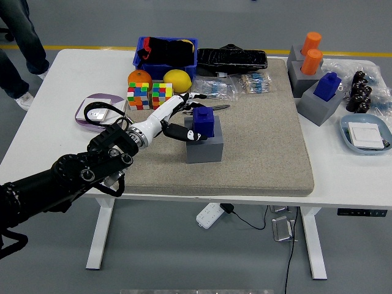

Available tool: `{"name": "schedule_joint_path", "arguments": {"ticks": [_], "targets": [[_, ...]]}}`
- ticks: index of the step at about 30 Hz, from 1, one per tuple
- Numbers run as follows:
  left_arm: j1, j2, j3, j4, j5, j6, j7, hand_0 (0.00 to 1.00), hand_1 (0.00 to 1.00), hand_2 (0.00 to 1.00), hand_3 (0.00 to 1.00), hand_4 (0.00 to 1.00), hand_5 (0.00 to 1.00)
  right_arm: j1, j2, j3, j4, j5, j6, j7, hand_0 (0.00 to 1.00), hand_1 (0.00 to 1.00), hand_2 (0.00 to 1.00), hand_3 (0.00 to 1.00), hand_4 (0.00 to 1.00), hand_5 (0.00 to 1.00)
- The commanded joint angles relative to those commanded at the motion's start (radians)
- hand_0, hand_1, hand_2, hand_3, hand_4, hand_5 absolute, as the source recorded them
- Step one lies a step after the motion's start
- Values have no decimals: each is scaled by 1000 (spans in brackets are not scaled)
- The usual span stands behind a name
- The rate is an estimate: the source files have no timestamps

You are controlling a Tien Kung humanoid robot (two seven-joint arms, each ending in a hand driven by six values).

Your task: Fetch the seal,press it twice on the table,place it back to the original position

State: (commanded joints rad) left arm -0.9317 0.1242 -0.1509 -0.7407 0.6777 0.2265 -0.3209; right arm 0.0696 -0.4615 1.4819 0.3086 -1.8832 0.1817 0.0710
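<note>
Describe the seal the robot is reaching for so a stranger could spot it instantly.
On the grey mat, left of centre, stands a lone grey block. The dark blue seal sits on top of it, with the left hand at it. The other blue seal sits off the mat, far right.

Robotics lab: white height-adjustable table (37, 131), grey floor (343, 24) with yellow line (86, 46).
</note>
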Motion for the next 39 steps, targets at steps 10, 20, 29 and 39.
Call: {"name": "schedule_joint_path", "arguments": {"ticks": [10,20,29,39], "targets": [[-4,5,-26,12,12,-69,33,998,998,998,998,998,446,0,0,4,0,0,1,0,809,700,686,659,799,470],[2,19,-63,20,4,-114,64,998,998,998,998,998,570,-5,3,10,-1,-2,2,-1,809,699,687,659,799,469],[6,76,-120,-5,7,-63,35,998,998,998,998,998,758,-14,5,35,-2,-7,2,-2,810,700,687,659,799,470],[8,200,-218,17,17,-13,24,998,998,998,998,998,722,-18,6,63,-6,-20,-1,-5,810,699,687,659,799,469]]}}
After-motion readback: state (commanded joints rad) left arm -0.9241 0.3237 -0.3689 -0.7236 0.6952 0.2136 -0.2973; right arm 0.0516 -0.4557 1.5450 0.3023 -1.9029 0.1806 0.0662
